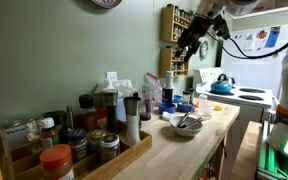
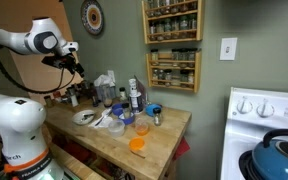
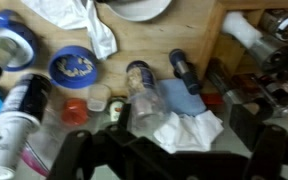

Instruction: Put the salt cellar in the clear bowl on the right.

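Note:
The salt cellar (image 1: 132, 124), a slim white shaker with a dark cap, stands upright at the far end of the wooden tray of bottles. In the wrist view a white cylinder (image 3: 242, 28) at the upper right looks like it. A pale bowl (image 1: 184, 125) with utensils in it sits on the counter past the tray; its rim also shows in the wrist view (image 3: 139, 10). I cannot tell whether it is clear. My gripper (image 1: 188, 48) hangs high above the counter, seen also in an exterior view (image 2: 78, 67). In the wrist view its fingers (image 3: 169, 155) are spread wide and hold nothing.
Below the gripper lie a white tissue (image 3: 184, 125), a clear bottle (image 3: 139, 88), a dark bottle (image 3: 184, 70) and a blue lid (image 3: 74, 66). An orange bowl (image 2: 137, 144) sits near the counter edge. A blue kettle (image 1: 221, 86) stands on the stove. A spice rack (image 2: 172, 45) hangs on the wall.

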Robot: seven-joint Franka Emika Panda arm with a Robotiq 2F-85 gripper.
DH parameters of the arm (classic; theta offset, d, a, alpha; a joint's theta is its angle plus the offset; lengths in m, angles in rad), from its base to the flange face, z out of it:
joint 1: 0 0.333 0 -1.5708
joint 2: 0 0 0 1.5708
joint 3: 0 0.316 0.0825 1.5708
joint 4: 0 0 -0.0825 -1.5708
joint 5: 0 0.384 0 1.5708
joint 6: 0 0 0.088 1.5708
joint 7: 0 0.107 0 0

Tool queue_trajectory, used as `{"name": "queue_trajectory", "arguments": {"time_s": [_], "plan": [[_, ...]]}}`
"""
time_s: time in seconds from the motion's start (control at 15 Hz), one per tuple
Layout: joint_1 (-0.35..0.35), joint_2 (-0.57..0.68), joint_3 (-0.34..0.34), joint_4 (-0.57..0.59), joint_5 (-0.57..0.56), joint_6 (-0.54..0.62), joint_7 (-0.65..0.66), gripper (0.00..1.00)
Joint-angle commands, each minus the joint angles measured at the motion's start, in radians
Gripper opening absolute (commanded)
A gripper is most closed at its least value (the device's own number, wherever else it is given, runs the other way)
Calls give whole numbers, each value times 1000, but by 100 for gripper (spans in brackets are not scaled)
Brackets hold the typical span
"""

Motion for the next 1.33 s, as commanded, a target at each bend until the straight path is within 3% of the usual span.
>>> {"name": "queue_trajectory", "arguments": {"time_s": [0.0,0.27,0.6,0.93,1.27], "plan": [[53,234,62,187,-29,40,-53,100],[87,447,147,368,-89,13,-81,100],[91,664,223,530,-351,-50,-67,100],[157,795,206,621,-429,-176,-162,100],[190,916,184,687,-420,-132,-212,100]]}}
